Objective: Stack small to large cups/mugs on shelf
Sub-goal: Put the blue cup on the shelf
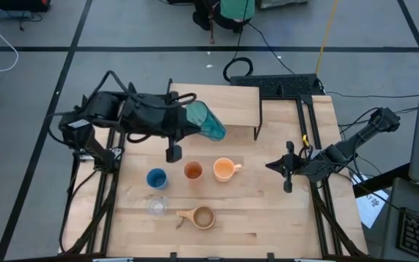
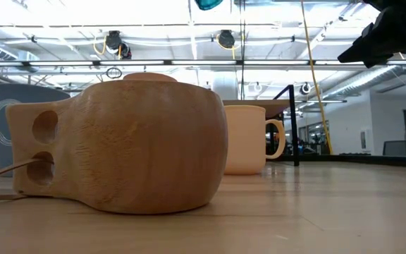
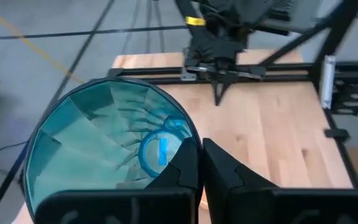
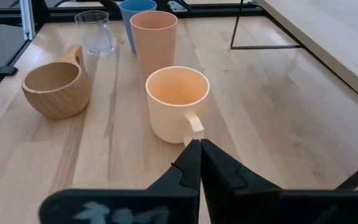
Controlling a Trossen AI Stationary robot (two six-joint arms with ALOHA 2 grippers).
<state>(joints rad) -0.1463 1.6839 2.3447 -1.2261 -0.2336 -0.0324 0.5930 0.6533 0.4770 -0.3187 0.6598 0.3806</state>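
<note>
Left arm (image 1: 133, 113): black throughout, bulky jointed links with rounded housings; black cables looped over its upper links; a squarish black block hung at its near side. Matte finish, a white label with dark print on one link.

Left gripper (image 3: 201, 171): two black fingers with angular, faceted faces, tapering to blunt tips, mounted on a wide black crossbar.

Right arm (image 1: 348, 145): black, slimmer, thin straight links ending in a rounded joint at the far right; black cables trailed alongside.

Right gripper (image 4: 199, 163): two black wedge-shaped fingers with chamfered edges, set on a broad black bar; seen from above it was a narrow black cross shape.
</note>
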